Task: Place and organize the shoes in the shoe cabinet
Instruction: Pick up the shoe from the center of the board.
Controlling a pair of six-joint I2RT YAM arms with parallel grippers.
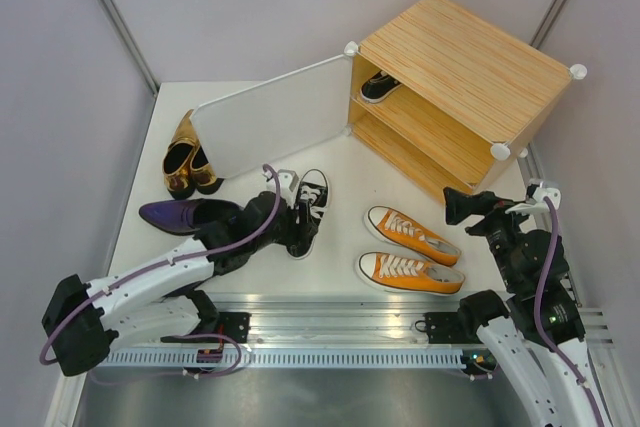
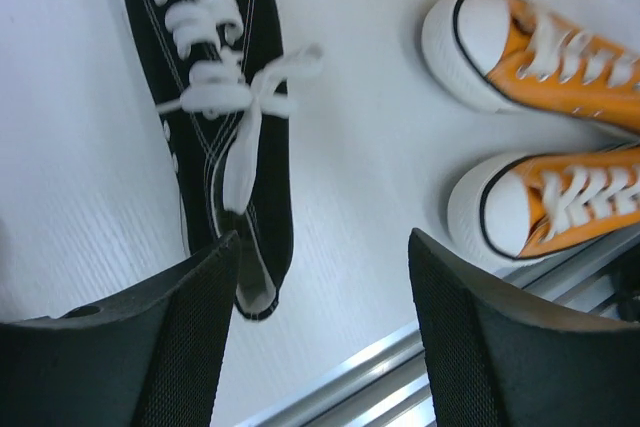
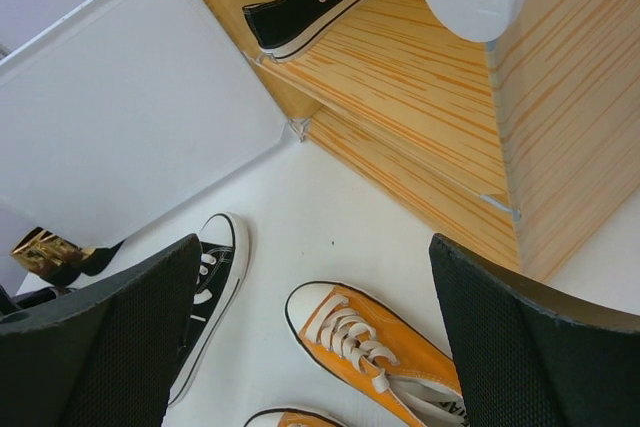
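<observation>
Only one black sneaker point(image 1: 380, 85) lay inside the shoe cabinet point(image 1: 470, 67), the other shoes point(image 1: 405, 269) waited before it, and the left gripper point(image 2: 323, 239) and right gripper point(image 3: 315, 242) stood apart, holding nothing.

Black sneaker point(image 3: 300, 2) on cabinet shelf point(image 3: 400, 77); orange sneaker point(image 3: 370, 352) outside; possibly gold pump point(image 3: 40, 252) left.

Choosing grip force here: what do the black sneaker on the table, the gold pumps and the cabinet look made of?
Black sneaker: matte woven canvas, white stitching shows. Gold pumps: glossy metallic finish, probably synthetic leather. Cabinet: striped light wood grain, possibly bamboo or laminate.
</observation>
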